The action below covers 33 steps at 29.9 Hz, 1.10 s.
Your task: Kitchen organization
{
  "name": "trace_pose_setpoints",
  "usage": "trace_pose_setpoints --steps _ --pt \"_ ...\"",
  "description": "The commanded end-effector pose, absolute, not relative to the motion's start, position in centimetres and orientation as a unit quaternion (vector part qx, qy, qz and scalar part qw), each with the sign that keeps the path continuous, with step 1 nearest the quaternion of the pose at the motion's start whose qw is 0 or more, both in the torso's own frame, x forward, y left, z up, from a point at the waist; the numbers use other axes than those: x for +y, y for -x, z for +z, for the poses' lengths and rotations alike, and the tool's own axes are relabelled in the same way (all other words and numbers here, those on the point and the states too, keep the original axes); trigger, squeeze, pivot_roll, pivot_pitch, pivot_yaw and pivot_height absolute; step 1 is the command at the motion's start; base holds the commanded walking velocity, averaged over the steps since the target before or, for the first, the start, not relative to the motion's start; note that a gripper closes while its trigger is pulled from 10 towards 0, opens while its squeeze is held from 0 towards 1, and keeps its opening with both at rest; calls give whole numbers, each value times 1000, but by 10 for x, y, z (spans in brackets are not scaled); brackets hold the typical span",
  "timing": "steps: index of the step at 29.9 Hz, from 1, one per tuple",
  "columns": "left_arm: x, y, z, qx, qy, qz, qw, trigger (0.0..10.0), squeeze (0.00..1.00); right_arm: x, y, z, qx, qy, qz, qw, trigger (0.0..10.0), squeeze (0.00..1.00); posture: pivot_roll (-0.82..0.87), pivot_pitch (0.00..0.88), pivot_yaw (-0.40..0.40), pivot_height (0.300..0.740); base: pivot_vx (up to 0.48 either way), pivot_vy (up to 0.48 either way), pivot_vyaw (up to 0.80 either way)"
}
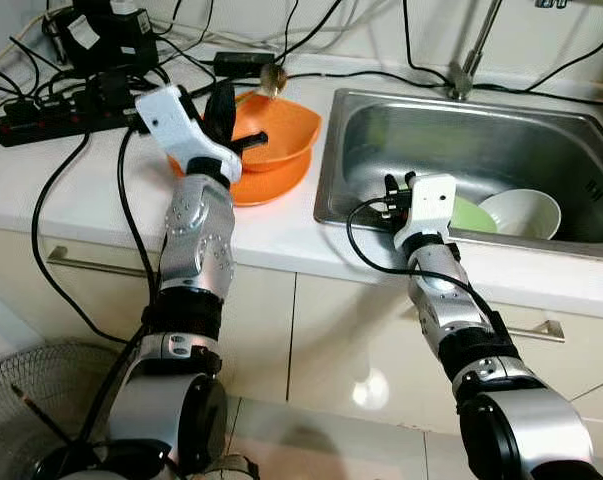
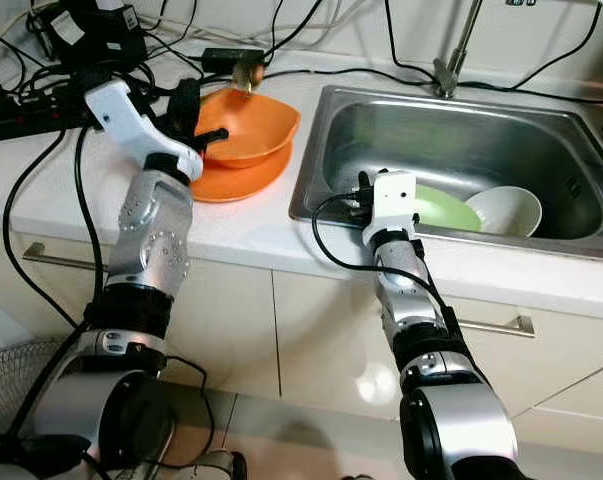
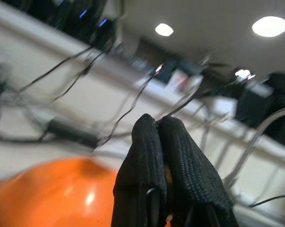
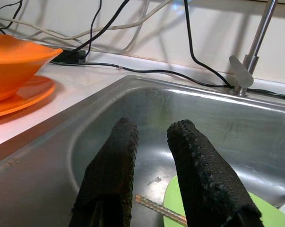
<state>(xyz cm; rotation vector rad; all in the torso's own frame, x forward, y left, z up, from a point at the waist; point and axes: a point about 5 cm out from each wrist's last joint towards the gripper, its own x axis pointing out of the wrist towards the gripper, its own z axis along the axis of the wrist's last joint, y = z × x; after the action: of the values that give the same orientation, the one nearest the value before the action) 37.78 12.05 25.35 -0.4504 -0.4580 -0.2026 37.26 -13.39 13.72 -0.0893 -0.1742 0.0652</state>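
White counter is carrying an orange bowl that is sitting on an orange plate, just left of a steel sink. Black cables and a power strip are lying along the wall behind the bowl, and a tap is rising at the back of the sink.

Left gripper is hovering at the near left rim of the bowl, its fingers pressed together; in the left wrist view they are meeting at the tips above the blurred orange bowl, and it is not clear whether they are pinching the rim.

Right gripper is reaching over the front edge of the sink at its left end, its fingers spread apart with nothing between them. Inside the basin a green plate is leaning at a tilt, with a white bowl resting just to its right and touching it. A thin stick-like utensil is lying across the edge of the green plate, under the right fingers.

Below the counter, pale cabinet doors with metal handles are facing the robot, and a fan grille is standing on the floor at the left.
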Motion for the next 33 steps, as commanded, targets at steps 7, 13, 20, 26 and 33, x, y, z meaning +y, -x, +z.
trace_pose_setpoints --steps 7,13,20,26,33 --pt "103 -366 260 -231 195 -164 939 10000 0 -141 -376 143 -92 58 24 994 10000 588 137 24 -12 740 0 0 0" --pt "96 -360 258 -218 187 -195 938 10000 0 -147 -378 154 -120 102 19 987 10000 1000 131 22 -6 740 0 0 0" --pt "86 -353 256 -202 179 -239 933 10000 0 -150 -378 160 -139 147 15 979 10000 1000 130 15 2 740 0 0 0" --pt "78 -349 248 -175 170 -264 933 10000 0 -150 -378 165 -164 231 -3 959 10000 0 132 10 5 740 0 0 0" --pt "71 -342 241 -150 162 -301 927 10000 0 -143 -377 170 -205 326 -13 923 10000 0 136 7 9 740 0 0 0"
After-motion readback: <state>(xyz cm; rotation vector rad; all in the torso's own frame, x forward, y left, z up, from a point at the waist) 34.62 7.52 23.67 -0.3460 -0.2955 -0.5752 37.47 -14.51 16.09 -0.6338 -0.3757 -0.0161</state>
